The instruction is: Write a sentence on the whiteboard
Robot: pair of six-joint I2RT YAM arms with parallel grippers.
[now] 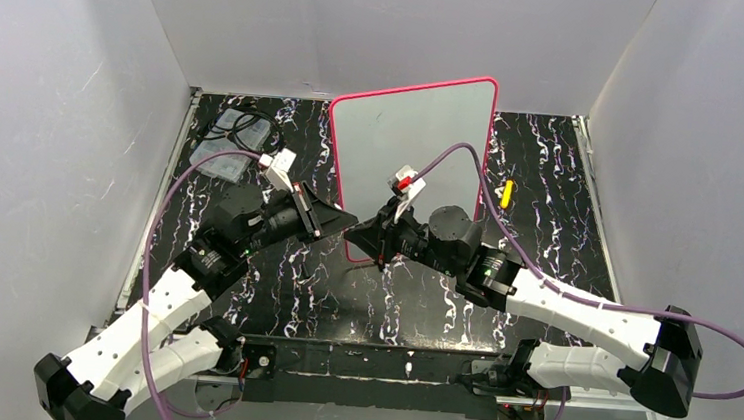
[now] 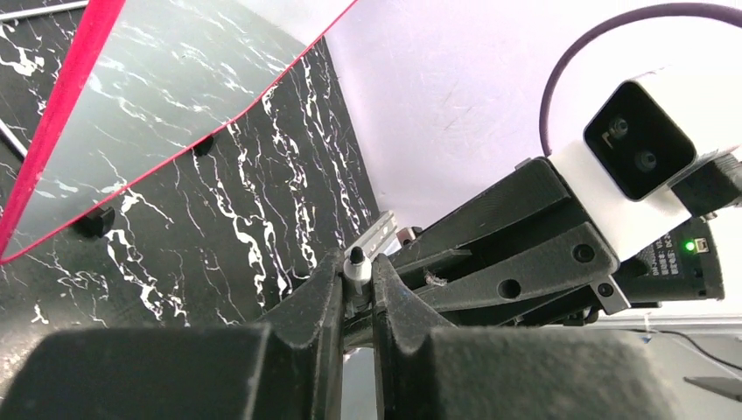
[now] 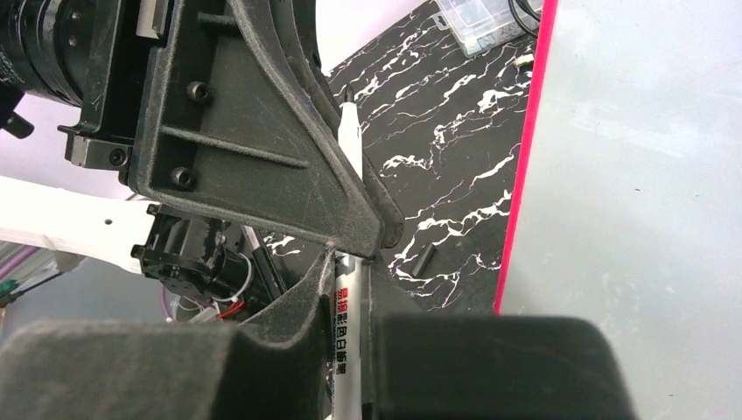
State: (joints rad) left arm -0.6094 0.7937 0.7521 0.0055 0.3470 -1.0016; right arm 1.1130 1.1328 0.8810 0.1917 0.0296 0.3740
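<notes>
**Fig. 1. 2 hands on 1 marker in front of the board.** The whiteboard (image 1: 423,144) stands upright at 12 o'clock on the counter (image 1: 547,224), resting on small black feet. Its face shows no writing in any view.

**Handling (judgement).**
- The board looks light, stiff and free-standing, so a firm pen stroke could push it back or tip it. Light pressure low on the panel seems safest.
- The face is glossy and probably slick under a nib.
- The marker (image 3: 343,319) is a thin, rigid, smooth white barrel that could twist in a loose grip. It is best held at mid-barrel, with the nib end free.

**Hands.** The right hand (image 3: 348,293) is closed narrowly on the printed barrel. The left hand (image 2: 357,278) is closed on the other end of the same marker, and a small dark tip projects past its fingers. Whether that tip is a nib or a cap cannot be told.

**Pose.**
- The hands meet tip to tip at 7 o'clock of the board, just in front of its lower corner.
- The left arm rises from its base at 7 o'clock, with the forearm aimed toward 1 o'clock.
- The right arm folds at an elbow at 4 o'clock, with the forearm running toward 10 o'clock.

**Other items.** A yellow object (image 1: 507,193) lies at 3 o'clock of the board, and clear boxes (image 1: 221,140) lie at 9 o'clock.
</notes>
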